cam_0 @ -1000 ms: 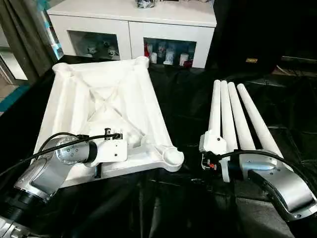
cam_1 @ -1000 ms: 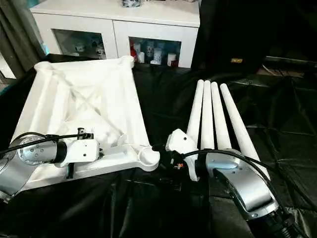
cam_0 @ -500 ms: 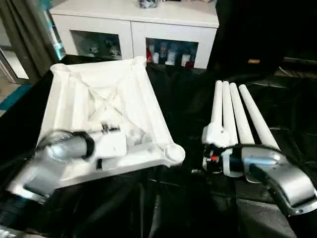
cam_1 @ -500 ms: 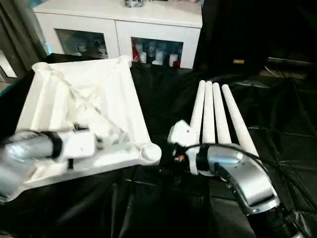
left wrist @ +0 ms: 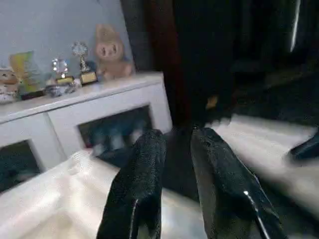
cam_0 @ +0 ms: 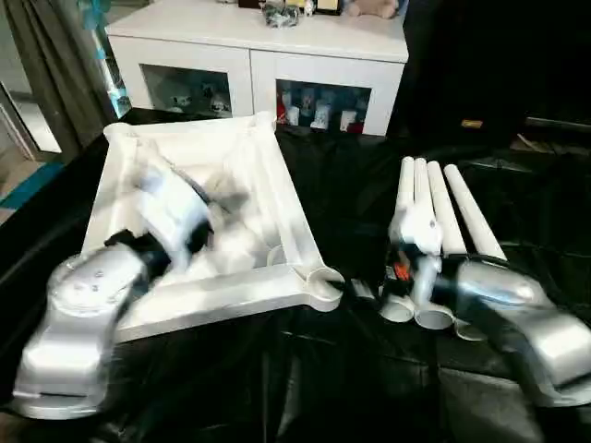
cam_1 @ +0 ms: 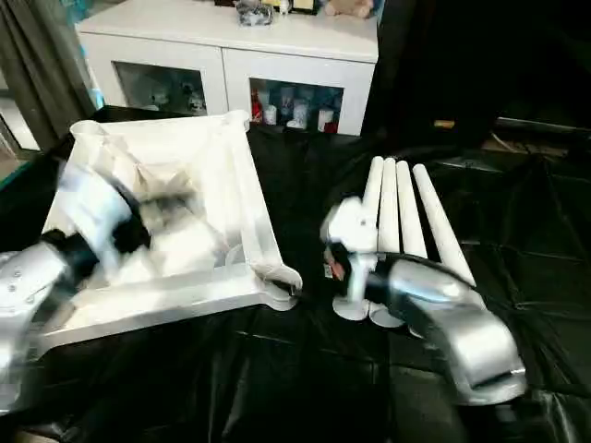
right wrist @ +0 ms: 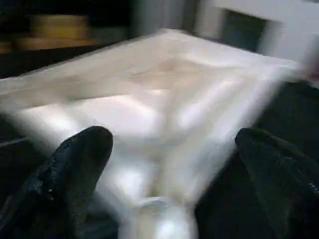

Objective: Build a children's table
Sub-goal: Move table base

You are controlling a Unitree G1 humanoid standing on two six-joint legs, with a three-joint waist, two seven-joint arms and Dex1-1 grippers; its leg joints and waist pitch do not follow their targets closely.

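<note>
Right claw [right wrist: 164, 174] wide, empty, beside legs [cam_0: 434, 217]; left claw [left wrist: 174, 164] narrow, empty, over tabletop [cam_0: 199, 221]. Step: fetching a leg. Next: grip one.

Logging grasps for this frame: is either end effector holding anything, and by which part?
Nothing is held. The left end effector has an empty gap between its fingers; the right end effector is wide open.

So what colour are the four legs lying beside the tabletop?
White, all four legs; clearest in the left eye view.
</note>
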